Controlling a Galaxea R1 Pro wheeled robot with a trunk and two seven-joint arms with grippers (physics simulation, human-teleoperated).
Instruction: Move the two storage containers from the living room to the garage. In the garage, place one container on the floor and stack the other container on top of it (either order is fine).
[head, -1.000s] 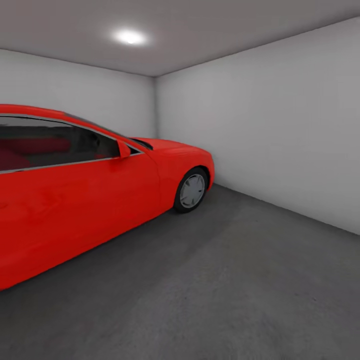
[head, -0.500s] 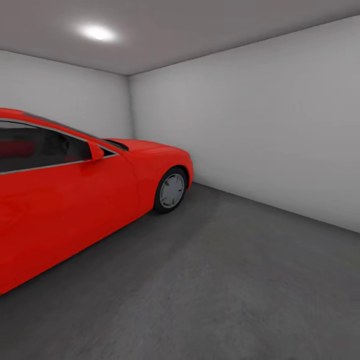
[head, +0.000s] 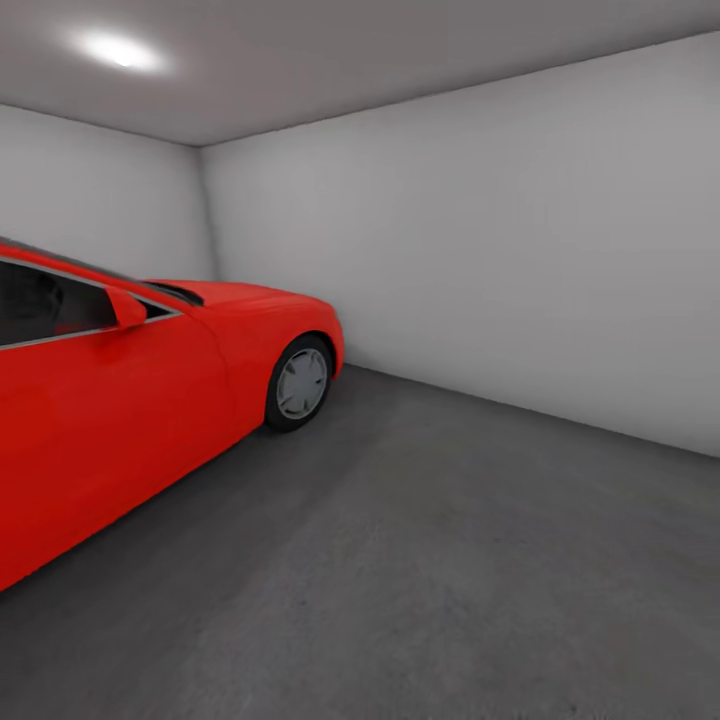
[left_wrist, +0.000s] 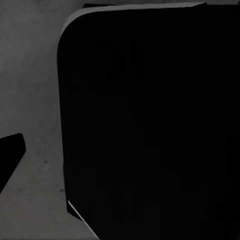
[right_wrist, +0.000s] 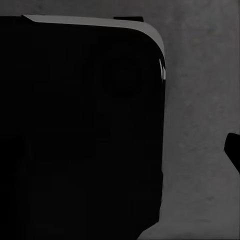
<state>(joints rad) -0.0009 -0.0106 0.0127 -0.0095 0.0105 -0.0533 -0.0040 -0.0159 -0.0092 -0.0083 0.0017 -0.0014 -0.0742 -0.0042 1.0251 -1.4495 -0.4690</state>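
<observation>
Here the garage floor (head: 450, 560) lies right of the red car (head: 150, 400) — bins probably stiff, best rim-held; finger state I cannot tell.

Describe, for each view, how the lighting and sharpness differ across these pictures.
Head view: evenly lit, a ceiling light glaring white, the red car slightly soft, a dim shadow on the floor beside it. Left wrist view: a black unlit shape over grey ground. Right wrist view: likewise very dark.
</observation>
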